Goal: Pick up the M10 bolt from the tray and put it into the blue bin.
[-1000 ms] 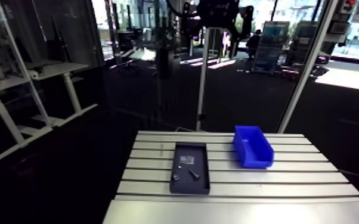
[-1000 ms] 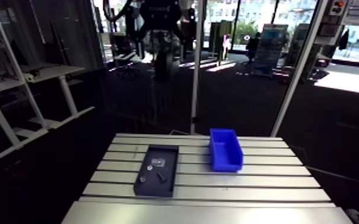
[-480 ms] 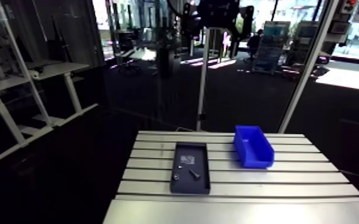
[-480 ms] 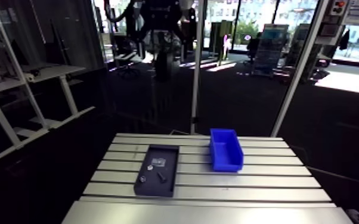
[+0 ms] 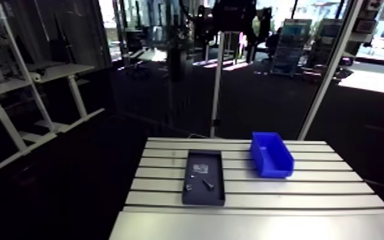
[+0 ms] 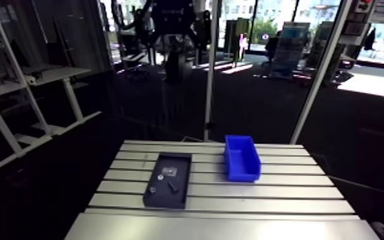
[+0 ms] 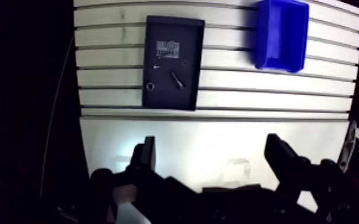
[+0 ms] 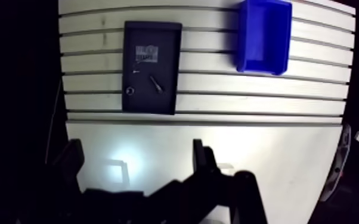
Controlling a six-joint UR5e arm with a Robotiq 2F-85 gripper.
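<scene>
Pincer (image 7: 212, 143) hangs high, fingers (image 7: 148, 156) spread wide, tray (image 7: 189, 90) ahead.

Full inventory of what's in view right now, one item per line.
table: 1, silver slotted aluminium, under everything
tray: 1, dark, flat on the table, beside the bin and apart from it
bolt: 1, dark, lying slantwise near the tray's middle
ring-shaped part: 1, dark with a pale rim, in the tray beside the bolt
small screw: 1, pale, in the tray; too small to tell more
label: 1, pale grey, on the tray floor at the end away from the claw
blue bin: 1, blue, on the table; nothing shows inside
claw: 1, black, open, holding nothing, above the table's plain front strip, short of the tray
</scene>
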